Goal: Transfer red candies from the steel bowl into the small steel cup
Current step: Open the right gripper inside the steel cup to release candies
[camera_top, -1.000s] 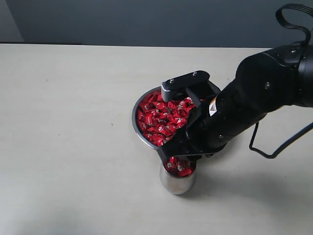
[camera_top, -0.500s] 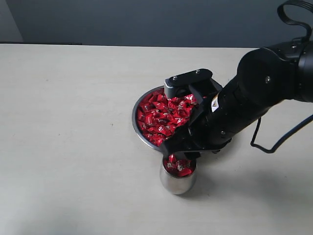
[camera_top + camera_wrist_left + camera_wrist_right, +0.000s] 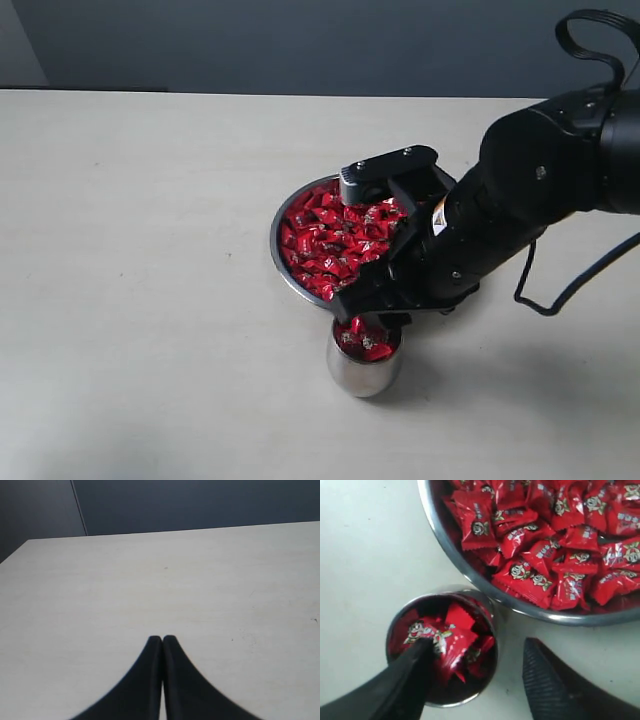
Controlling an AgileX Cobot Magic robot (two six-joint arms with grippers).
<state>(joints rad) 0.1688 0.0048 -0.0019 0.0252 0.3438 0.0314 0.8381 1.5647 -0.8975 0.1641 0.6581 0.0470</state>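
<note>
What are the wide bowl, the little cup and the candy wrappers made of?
Bowl: polished metal, probably steel; mirror-bright rim. Cup: seemingly the same, reflective wall. Red candies: glossy crinkled wrappers, plastic film or foil, unclear which.

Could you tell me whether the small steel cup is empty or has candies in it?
Not empty: red candies lie piled inside the cup, up near its rim, and it stands upright.
</note>
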